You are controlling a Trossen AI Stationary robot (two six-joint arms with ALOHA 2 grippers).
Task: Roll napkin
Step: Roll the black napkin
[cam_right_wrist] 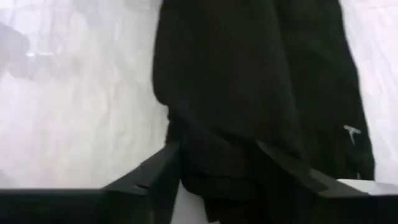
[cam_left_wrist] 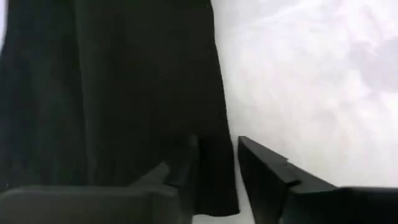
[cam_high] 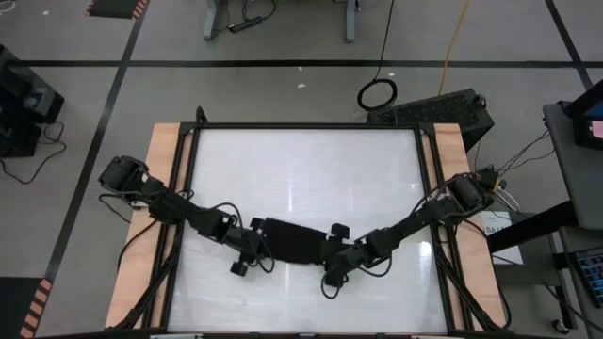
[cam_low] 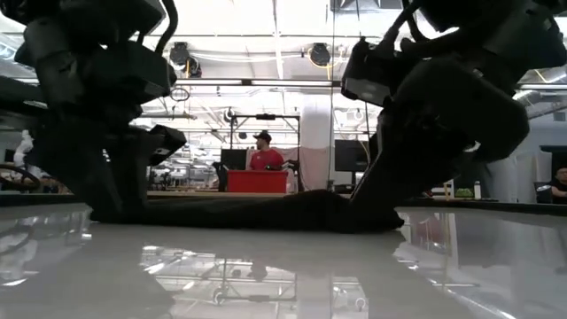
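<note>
One napkin (cam_high: 294, 241) lies bunched on white table (cam_high: 301, 169). Two grippers: left gripper (cam_high: 255, 241) and right gripper (cam_high: 336, 252) are each closing on one napkin end.

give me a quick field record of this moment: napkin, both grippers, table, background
napkin: black cloth, bunched into a narrow band across the table's near middle, lying low on the surface
left gripper: at the napkin's left end, a cloth edge between its fingers
right gripper: at the napkin's right end, fingers closing on bunched cloth
table: white glossy top, wooden side strips
background: person in red, far behind the table
</note>
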